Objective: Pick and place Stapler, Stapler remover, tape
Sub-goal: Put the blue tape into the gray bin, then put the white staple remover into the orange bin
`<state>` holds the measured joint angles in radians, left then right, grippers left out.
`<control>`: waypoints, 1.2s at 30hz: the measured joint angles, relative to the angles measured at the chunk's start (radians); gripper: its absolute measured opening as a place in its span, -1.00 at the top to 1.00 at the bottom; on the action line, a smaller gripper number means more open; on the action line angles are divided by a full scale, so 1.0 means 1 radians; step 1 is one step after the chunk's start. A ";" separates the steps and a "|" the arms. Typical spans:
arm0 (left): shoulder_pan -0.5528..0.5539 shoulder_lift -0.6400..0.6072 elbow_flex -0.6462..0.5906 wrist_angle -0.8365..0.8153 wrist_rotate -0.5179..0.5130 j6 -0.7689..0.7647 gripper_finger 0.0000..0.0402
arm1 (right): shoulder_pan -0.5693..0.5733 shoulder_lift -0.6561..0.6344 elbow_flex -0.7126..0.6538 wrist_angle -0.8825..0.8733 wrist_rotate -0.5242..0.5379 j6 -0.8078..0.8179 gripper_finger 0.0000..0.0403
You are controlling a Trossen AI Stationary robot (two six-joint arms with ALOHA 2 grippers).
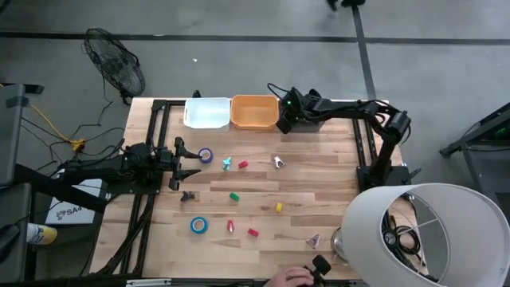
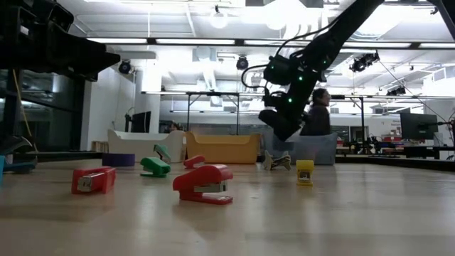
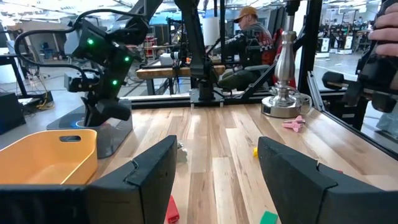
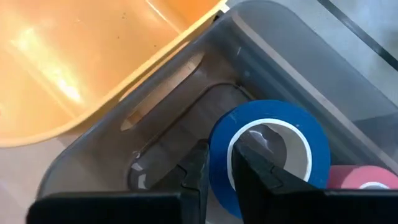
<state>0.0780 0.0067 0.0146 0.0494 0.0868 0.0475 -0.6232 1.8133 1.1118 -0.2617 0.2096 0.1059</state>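
Observation:
My right gripper [image 1: 284,114] reaches over the grey bin [image 1: 312,123] at the table's far edge and is shut on a blue tape roll [image 4: 273,118]. A pink roll [image 4: 367,182] lies beside it in that bin. My left gripper [image 1: 183,162] waits open above the table's left side, with nothing between its fingers [image 3: 149,174]. A purple tape roll [image 1: 205,155] and a light blue one [image 1: 198,226] lie flat on the wood. Red staplers [image 2: 205,183], a green one [image 2: 154,166], a yellow one [image 1: 279,207] and small staple removers [image 1: 277,162] are scattered over the table. My right gripper holds the blue tape roll by its ring wall [image 4: 219,134], one finger [image 4: 255,168] inside the open centre and the other [image 4: 198,167] outside. The fingers come from above, pointing down into the grey bin. Whether the roll rests on the bin's bottom I cannot tell.
A white bin [image 1: 206,112] and an orange bin [image 1: 255,112] stand left of the grey one along the far edge. A lamp with a big white shade [image 1: 430,235] stands at the near right corner. A person's hand [image 1: 291,277] is at the near edge.

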 joint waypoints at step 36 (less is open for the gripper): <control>0.000 0.000 0.000 0.000 0.000 0.000 -0.10 | 0.043 -0.087 0.001 -0.063 0.063 0.067 0.18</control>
<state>0.0784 0.0067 0.0147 0.0494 0.0864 0.0479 -0.5801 1.7260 1.1130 -0.3242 0.2728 0.1728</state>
